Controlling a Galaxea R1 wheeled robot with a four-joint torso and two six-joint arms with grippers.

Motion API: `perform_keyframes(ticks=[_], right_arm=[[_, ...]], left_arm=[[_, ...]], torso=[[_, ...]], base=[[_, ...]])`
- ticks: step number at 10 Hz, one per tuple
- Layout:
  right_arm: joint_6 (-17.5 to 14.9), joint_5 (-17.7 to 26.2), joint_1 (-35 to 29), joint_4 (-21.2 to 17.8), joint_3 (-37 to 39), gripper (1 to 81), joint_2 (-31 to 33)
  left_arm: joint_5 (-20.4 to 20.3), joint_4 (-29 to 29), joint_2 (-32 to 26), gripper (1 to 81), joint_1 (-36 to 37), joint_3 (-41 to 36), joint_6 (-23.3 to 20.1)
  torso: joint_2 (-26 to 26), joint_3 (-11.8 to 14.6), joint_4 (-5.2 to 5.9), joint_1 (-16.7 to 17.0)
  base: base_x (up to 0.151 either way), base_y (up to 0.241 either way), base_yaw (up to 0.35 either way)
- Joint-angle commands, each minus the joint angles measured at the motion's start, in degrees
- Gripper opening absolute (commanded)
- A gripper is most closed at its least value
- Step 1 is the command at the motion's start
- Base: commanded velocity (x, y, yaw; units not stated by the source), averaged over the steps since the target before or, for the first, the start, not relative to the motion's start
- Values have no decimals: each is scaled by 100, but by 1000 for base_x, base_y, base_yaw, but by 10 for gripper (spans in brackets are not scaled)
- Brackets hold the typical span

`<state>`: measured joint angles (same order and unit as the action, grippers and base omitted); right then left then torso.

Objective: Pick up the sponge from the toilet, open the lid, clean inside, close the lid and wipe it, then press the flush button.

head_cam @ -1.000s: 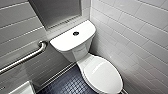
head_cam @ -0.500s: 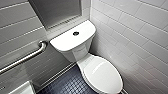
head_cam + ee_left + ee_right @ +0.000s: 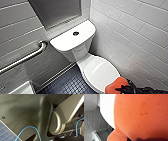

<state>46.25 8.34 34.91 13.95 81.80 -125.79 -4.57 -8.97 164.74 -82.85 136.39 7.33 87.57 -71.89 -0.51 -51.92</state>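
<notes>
The right claw (image 3: 121, 88) is clamped on the orange-red sponge (image 3: 115, 84), which rests against the near rim of the closed lid (image 3: 100, 71). The white toilet (image 3: 75, 41) stands in a tiled corner above a dark floor (image 3: 66, 85), with a steel grab bar (image 3: 25, 58) on the wall beside the tank.

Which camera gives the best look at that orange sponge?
The head view: the sponge shows in context, by the lid's front edge, at the right gripper. The right wrist view shows its orange surface very close, cropped.
</notes>
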Motion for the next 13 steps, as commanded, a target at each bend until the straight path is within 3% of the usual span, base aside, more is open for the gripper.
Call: perform_keyframes(ticks=[1,6,10,11,13], right_arm=[[209,1626,-1261,38,352,10,-825],[710,2444,-2140,328,1284,10,-2285],[771,2444,-2713,328,1793,10,-3138],[771,2348,-2669,424,1882,10,-3322],[876,1436,-2405,969,2004,10,-3525]], left_arm=[[466,-26,-29,811,-193,-68,-38],[475,-17,-38,811,-184,-68,-38],[466,-17,-38,811,-184,-51,-30],[475,-17,-29,811,-175,-60,-30],[492,9,-55,811,-175,-51,-30]], torso=[[0,0,0,0],[0,-2,0,0],[-2,-2,0,0],[-2,-2,0,0],[-4,-2,0,0]], base=[[0,0,0],[0,0,0],[0,0,0],[0,0,0],[0,0,0]])
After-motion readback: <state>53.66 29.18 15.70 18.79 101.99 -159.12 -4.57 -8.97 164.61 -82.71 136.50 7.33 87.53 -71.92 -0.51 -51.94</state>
